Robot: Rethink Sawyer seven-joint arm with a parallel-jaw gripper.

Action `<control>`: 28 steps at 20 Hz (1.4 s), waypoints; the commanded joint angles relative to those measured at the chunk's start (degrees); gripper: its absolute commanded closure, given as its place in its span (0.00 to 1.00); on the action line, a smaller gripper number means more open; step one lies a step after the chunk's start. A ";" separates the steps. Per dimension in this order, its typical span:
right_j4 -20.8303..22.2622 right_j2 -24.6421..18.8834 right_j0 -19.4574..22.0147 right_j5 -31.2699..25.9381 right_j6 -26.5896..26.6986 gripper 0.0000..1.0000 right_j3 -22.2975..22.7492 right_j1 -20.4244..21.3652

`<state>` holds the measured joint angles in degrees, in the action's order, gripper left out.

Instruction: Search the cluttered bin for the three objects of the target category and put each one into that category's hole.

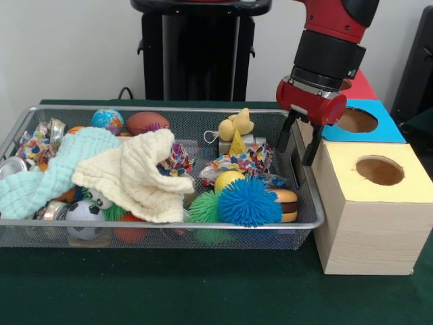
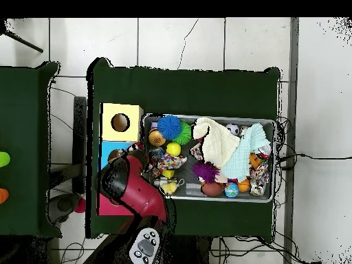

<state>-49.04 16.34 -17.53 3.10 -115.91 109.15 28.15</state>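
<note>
The silver wire-mesh bin (image 1: 169,223) lies on the green table, full of clutter; it also shows in the overhead view (image 2: 213,117). No see-through plastic bottle shows in either view. My gripper (image 1: 295,156) is open and empty, hanging over the bin's right end, just beside the blue-faced box. In the overhead view the red arm (image 2: 134,189) covers it. Only a corner of the red-topped box (image 1: 362,84) shows behind the arm, and its hole is hidden. In the overhead view a strip of its red face (image 2: 108,205) shows.
A blue-faced box (image 1: 379,128) and a yellow-faced box (image 1: 372,203) stand right of the bin. Inside the bin lie a cream cloth (image 1: 139,172), a mint cloth (image 1: 47,172), blue (image 1: 249,202) and green (image 1: 203,208) spiky balls, crushed metal cans (image 1: 13,166), balls and toys.
</note>
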 commanded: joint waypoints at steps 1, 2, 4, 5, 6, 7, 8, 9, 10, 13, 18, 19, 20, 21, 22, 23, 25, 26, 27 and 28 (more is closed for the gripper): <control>-0.48 -3.18 2.17 -5.04 -12.44 0.00 2.51 -1.61; 0.63 -4.53 3.65 -3.56 -11.98 0.00 2.93 -1.36; 2.01 -5.24 4.94 -2.66 -11.02 0.00 3.20 -1.23; 2.38 -5.28 5.22 -2.64 -10.70 0.00 3.27 -1.17; 3.30 -5.67 6.04 -1.97 -10.30 0.00 3.46 -0.96; 3.82 -6.20 6.70 -1.08 -10.66 0.00 3.64 -0.90; 4.34 -6.73 7.36 -0.18 -11.02 0.00 3.82 -0.84; 5.03 -7.64 8.18 1.07 -11.77 0.00 3.98 -0.90; 5.72 -8.55 9.01 2.31 -12.52 0.00 4.14 -0.95; 7.93 -10.14 10.44 4.72 -13.61 0.00 3.99 -1.70; 9.01 -12.36 11.34 7.18 -16.33 0.00 3.52 -3.45; 8.92 -12.55 11.32 7.14 -16.41 0.00 3.50 -3.57; 8.52 -13.01 11.46 6.79 -16.75 0.00 3.70 -3.51; 8.24 -13.26 11.53 6.63 -16.90 0.00 3.88 -3.38; 7.96 -13.52 11.59 6.48 -17.05 0.00 4.06 -3.24; 7.78 -13.70 11.66 6.51 -17.05 0.00 4.16 -3.20; 7.74 -14.22 12.02 6.80 -16.99 0.00 4.33 -3.18; 7.51 -14.51 12.21 6.66 -17.06 0.00 4.44 -3.16; 7.42 -14.67 12.32 6.58 -16.99 0.00 4.51 -3.10; 7.47 -15.00 12.56 6.63 -17.10 0.00 4.62 -3.04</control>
<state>-42.47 8.95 -6.81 8.00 -116.18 110.82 27.18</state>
